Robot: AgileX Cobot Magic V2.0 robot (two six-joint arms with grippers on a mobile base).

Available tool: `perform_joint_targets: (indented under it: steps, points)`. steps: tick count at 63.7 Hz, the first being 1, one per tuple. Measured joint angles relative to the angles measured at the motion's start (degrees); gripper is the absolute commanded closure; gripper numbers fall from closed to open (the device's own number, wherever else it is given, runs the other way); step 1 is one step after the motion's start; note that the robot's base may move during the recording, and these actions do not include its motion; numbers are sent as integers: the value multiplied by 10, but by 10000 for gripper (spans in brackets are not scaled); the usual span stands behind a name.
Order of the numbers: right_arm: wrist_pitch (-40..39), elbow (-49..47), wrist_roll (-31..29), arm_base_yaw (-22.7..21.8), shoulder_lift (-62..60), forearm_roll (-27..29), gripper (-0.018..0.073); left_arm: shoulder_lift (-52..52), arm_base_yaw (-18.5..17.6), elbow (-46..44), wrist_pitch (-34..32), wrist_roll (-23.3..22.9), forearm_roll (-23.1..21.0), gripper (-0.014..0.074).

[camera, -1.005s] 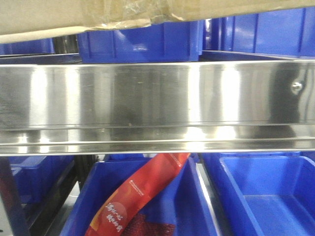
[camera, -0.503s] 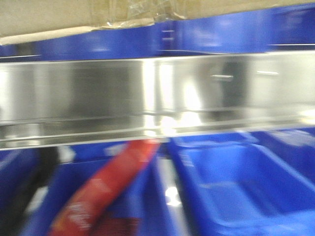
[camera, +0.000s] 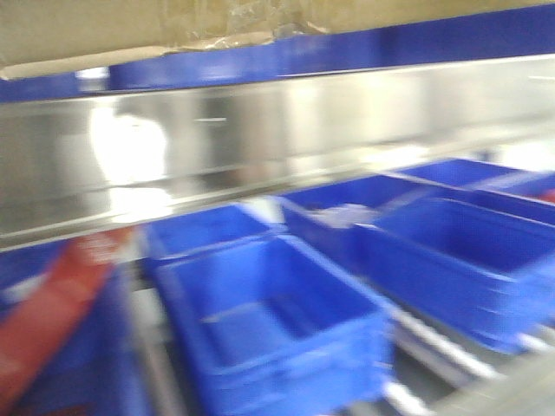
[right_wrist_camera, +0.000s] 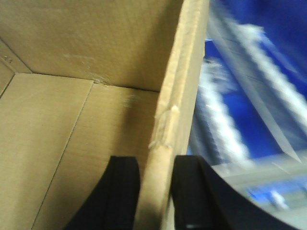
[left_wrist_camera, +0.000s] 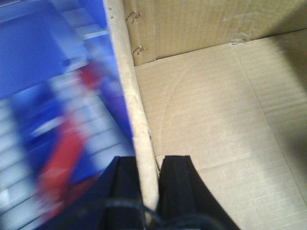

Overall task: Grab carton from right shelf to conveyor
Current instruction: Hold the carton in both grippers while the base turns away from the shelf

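The carton, brown corrugated cardboard with crinkled clear tape at its bottom edge, fills the top of the front view, held above the shelf's shiny steel rail. My left gripper is shut on the carton's left wall; the open carton's inside floor lies to its right. My right gripper is shut on the carton's right wall, with the inside floor to its left. The conveyor is out of view.
Several blue plastic bins sit on the roller shelf below the rail, more at right. A red packet lies at lower left. Blue bins also stand behind the rail. All views are motion-blurred.
The front view has swung: the rail now tilts, the red packet slid from centre to lower left, and more blue bins came in at right. The carton stays at the top.
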Motion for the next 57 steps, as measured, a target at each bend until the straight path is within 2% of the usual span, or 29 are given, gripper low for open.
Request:
perform_joint_targets:
  steps: [57]
  points:
    - [-1,0,-1,0,0,-2,629,0,0,0,-2,0,0,613]
